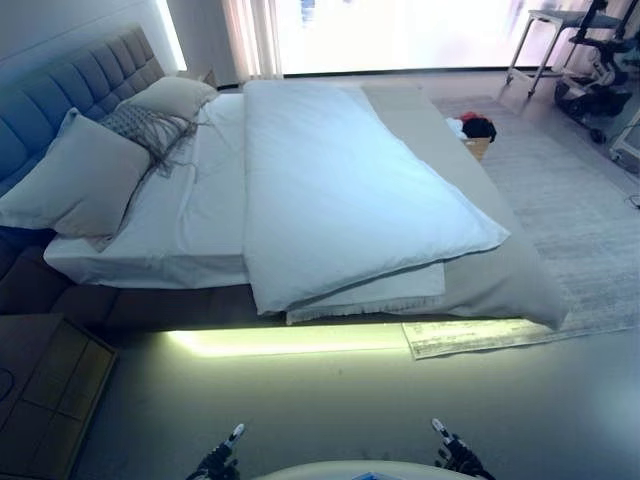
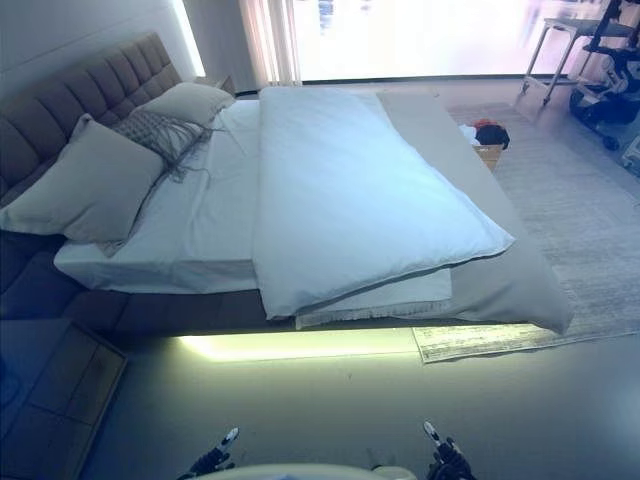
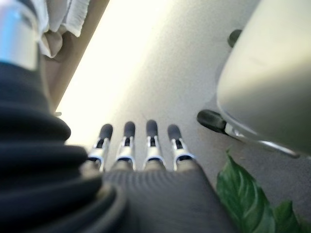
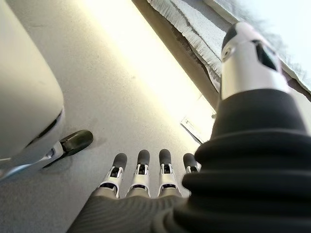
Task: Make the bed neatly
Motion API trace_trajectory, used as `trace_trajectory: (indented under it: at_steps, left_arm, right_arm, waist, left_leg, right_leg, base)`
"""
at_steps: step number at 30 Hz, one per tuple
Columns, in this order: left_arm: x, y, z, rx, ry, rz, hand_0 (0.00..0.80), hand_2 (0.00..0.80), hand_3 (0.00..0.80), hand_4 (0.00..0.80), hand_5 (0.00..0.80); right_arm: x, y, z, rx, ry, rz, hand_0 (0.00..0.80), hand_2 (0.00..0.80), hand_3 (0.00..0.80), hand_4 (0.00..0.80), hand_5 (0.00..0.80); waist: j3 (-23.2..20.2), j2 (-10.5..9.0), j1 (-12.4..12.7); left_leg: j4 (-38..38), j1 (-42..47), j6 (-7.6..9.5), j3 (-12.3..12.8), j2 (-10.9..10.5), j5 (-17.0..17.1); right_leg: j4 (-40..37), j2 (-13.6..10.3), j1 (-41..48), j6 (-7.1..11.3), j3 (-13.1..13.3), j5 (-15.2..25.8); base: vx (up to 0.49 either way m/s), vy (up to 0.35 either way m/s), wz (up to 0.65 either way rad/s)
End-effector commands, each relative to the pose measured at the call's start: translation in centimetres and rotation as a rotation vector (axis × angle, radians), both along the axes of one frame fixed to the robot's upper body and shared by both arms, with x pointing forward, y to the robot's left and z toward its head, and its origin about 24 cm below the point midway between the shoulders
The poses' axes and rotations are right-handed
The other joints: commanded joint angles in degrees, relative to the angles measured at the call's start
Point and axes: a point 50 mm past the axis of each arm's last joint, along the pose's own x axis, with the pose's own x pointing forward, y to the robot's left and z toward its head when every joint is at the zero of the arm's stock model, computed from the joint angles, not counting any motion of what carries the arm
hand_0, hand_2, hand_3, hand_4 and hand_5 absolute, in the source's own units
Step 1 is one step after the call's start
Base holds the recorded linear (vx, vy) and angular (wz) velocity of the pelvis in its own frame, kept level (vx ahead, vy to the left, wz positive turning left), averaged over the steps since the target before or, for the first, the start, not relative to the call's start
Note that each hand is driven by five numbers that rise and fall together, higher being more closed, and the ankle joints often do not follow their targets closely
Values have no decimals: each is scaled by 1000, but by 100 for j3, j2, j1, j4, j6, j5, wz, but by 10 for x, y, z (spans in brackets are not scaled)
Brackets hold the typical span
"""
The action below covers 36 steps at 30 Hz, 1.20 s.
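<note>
The bed (image 1: 150,300) lies across the view, its grey tufted headboard (image 1: 70,90) at the left. A white duvet (image 1: 340,190) lies folded over the bed's right half, its near corner hanging over the side. The white sheet (image 1: 195,210) is bare on the left part. Three pillows lean at the headboard: a large grey one (image 1: 80,180), a fringed patterned one (image 1: 150,128) and a far one (image 1: 175,95). My left hand (image 1: 218,462) and right hand (image 1: 455,455) hang low at the view's bottom edge, away from the bed. Both are open and empty, fingers (image 3: 138,143) straight over the floor, as the right wrist view (image 4: 146,170) shows.
A wooden nightstand (image 1: 45,390) stands at the lower left. A rug (image 1: 570,220) lies beyond the bed's foot, its corner (image 1: 450,335) near the bed's side. A basket with dark and red cloth (image 1: 477,130) sits by the far side. A table and equipment (image 1: 590,60) stand far right.
</note>
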Motion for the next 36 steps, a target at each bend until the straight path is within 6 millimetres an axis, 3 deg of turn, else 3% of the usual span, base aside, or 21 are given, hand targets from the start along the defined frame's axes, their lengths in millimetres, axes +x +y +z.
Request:
trace_trajectory:
  at_steps: [1, 6, 15, 26, 36]
  left_arm:
    - [22, -6, 2, 15, -20, -85, 0, 0, 0, 0, 0]
    - [21, -7, 1, -17, -21, -94, 0, 0, 0, 0, 0]
    - [22, -8, 1, 6, -8, -140, 0, 0, 0, 0, 0]
    - [27, -11, 2, 58, -3, -217, 0, 0, 0, 0, 0]
    - [29, -8, 3, 74, 7, -188, 0, 0, 0, 0, 0]
  right_arm:
    - [28, 5, 3, -22, -39, 24, 0, 0, 0, 0, 0]
    - [27, 5, 3, 4, -39, 34, 0, 0, 0, 0, 0]
    - [20, 24, -2, 225, -54, 69, 0, 0, 0, 0, 0]
    - [27, 28, -1, 234, -37, 122, 0, 0, 0, 0, 0]
    - [31, 31, -1, 226, -24, 100, 0, 0, 0, 0, 0]
  waist:
    - [139, -328, 126]
    - [143, -330, 119]
    - [157, -339, 99]
    - [193, -322, 101]
    - [224, -342, 72]
  left_leg:
    - [-2, -188, 405, -5, -549, -6]
    - [-2, -191, 410, -4, -553, -13]
    - [-2, -179, 408, 31, -539, -13]
    - [-2, -149, 430, 53, -561, -10]
    - [-2, -72, 453, 83, -544, -22]
  right_leg:
    - [23, -118, 206, 341, 74, -20]
    - [21, -119, 203, 342, 77, -22]
    - [40, -120, 192, 340, 78, -25]
    - [59, -106, 216, 320, 88, -41]
    - [135, -57, 271, 280, 110, -97]
  base:
    - [0, 0, 0]
    - [0, 0, 0]
    - [0, 0, 0]
    - [0, 0, 0]
    - [15, -21, -1]
